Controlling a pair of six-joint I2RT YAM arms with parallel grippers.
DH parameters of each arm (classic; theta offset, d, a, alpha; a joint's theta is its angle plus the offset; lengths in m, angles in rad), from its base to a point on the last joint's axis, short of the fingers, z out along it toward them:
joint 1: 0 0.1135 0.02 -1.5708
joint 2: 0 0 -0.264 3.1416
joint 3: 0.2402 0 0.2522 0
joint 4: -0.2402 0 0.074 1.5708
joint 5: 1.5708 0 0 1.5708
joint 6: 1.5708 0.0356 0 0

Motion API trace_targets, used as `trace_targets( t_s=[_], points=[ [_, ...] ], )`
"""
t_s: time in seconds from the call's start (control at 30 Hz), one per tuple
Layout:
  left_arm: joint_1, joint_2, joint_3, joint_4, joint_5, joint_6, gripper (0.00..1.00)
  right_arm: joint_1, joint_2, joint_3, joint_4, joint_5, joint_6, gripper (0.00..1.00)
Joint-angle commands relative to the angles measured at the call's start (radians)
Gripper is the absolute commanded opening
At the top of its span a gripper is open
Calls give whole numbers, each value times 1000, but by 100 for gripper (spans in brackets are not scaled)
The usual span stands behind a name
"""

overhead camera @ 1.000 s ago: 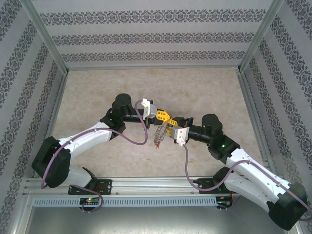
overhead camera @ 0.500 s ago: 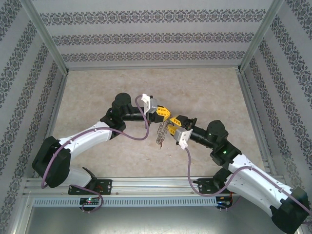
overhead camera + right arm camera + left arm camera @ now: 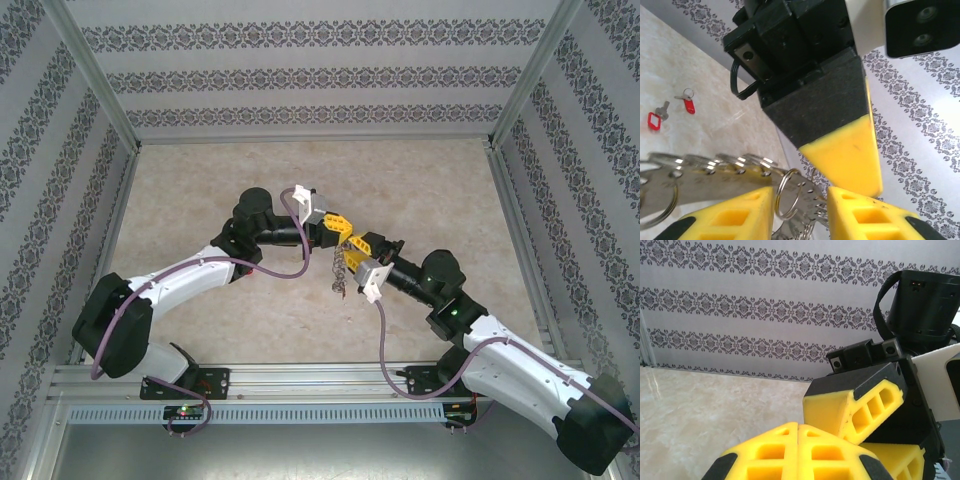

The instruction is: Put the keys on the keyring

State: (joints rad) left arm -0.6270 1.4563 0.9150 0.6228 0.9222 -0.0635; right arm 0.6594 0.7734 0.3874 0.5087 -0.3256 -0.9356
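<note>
Right wrist: left hand [image 3: 845,156] clamps the keyring [image 3: 705,170] aloft, right hand [image 3: 800,210] apart round it; opening 1 loop likely needs a precise pinch

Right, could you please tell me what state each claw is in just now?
Left claw: closed, apparently holding the keyring.
Right claw: open, straddling a loop of the keyring.
</note>
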Motion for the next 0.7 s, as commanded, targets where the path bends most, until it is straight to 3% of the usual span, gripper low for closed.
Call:
trace_targets(
  t_s=[0.0,0.2,0.67],
  points=[
    [-4,-1,32,95,1,-27,0,16,6,10,50,4,30,27],
    [-4,-6,25,103,-2,-29,0,14,12,5,38,16,32,21],
    [-4,-15,22,101,0,-32,0,-4,10,-19,43,33,63,28]
  ],
)
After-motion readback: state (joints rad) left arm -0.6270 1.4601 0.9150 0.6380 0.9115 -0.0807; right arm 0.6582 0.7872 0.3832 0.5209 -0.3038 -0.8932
